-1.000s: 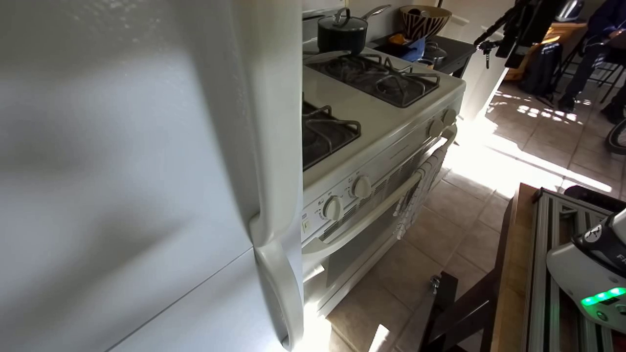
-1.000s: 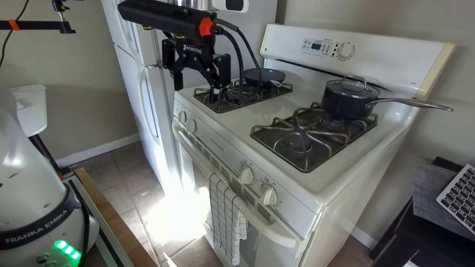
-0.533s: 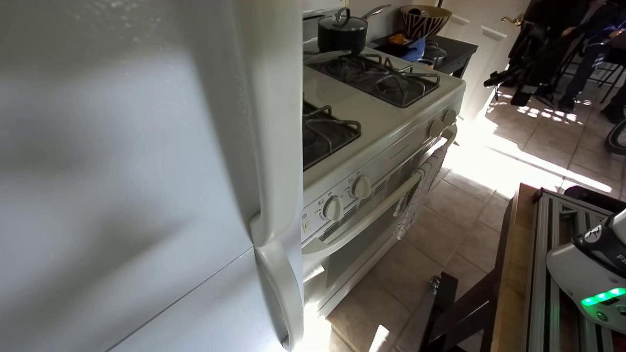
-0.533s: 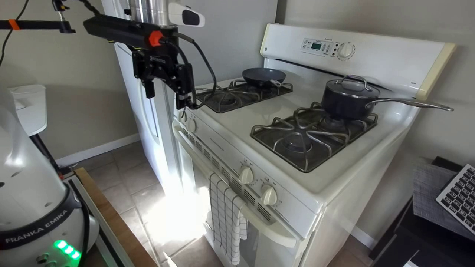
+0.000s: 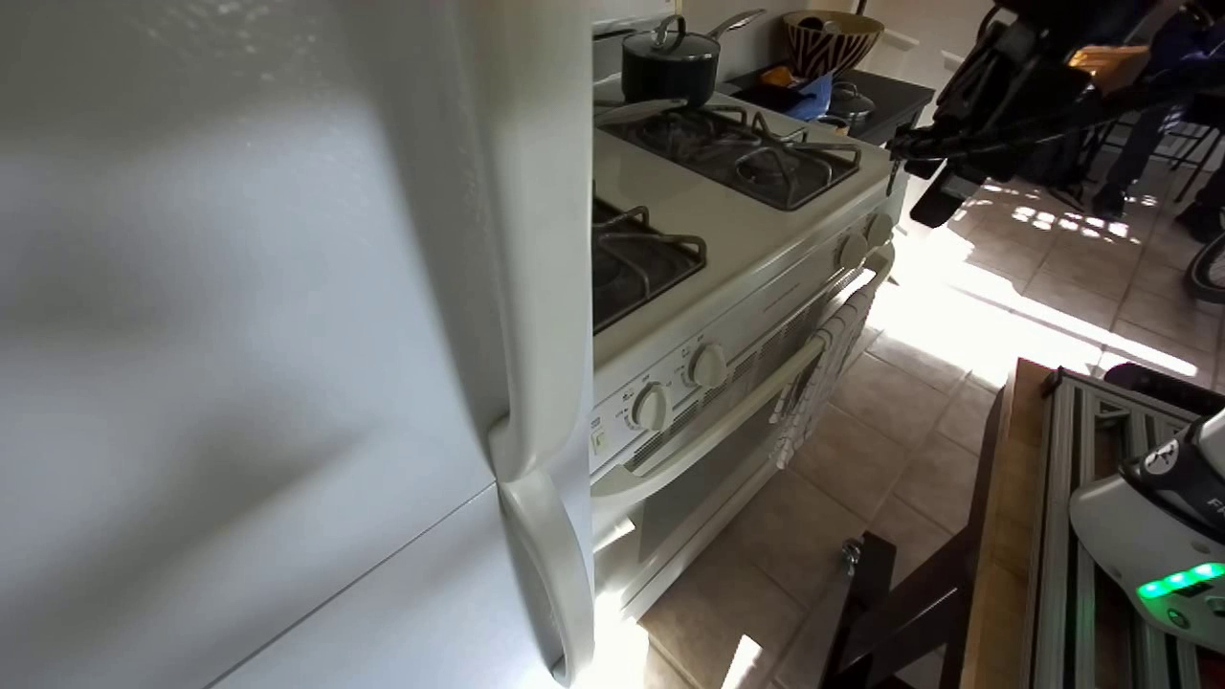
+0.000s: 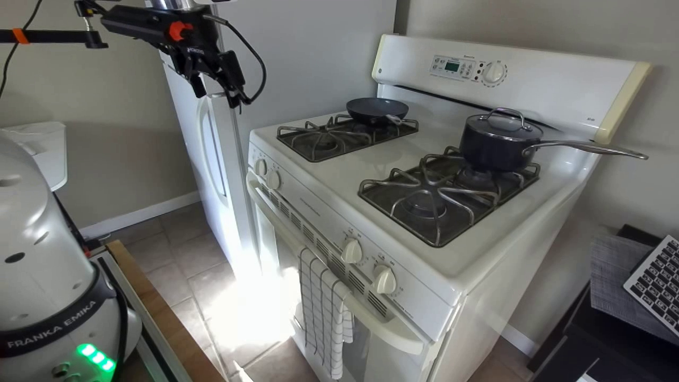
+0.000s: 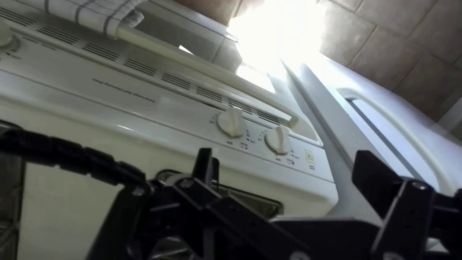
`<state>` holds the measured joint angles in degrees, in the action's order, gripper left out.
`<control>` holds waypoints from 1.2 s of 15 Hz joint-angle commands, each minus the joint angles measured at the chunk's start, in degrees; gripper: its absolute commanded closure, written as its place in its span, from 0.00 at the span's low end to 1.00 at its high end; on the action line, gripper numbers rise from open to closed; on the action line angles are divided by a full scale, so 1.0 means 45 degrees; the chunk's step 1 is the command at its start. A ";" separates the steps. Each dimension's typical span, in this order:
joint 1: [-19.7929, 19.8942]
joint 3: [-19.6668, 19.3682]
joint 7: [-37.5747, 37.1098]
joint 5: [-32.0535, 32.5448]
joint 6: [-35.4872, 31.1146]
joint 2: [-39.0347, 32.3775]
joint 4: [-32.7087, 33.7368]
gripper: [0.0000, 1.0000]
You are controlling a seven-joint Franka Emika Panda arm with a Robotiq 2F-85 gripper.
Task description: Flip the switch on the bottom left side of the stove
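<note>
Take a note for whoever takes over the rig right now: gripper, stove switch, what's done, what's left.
Gripper: open, nothing held, in the air clear of the stove.
Switch: small, at the fridge end of the front panel, beside the last knob.
Done: no contact with the switch visible; whether it's flipped can't be told.
Left: probably reach down, flip it.

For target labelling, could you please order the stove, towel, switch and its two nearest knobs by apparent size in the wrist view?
Largest: stove
Towel, partly cut off
Nearer knob and farther knob: too alike to rank
Smallest: switch
</note>
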<state>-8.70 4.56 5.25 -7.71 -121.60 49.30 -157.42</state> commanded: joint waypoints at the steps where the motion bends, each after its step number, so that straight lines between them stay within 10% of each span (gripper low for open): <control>1: -0.1015 0.1315 -0.1315 -0.0537 -0.0942 -0.0401 0.0012 0.00; 18: -0.1096 0.2209 -0.3573 -0.0955 -0.1954 -0.0882 0.0013 0.00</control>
<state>-13.55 12.06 -4.93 -9.73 -126.39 47.55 -157.42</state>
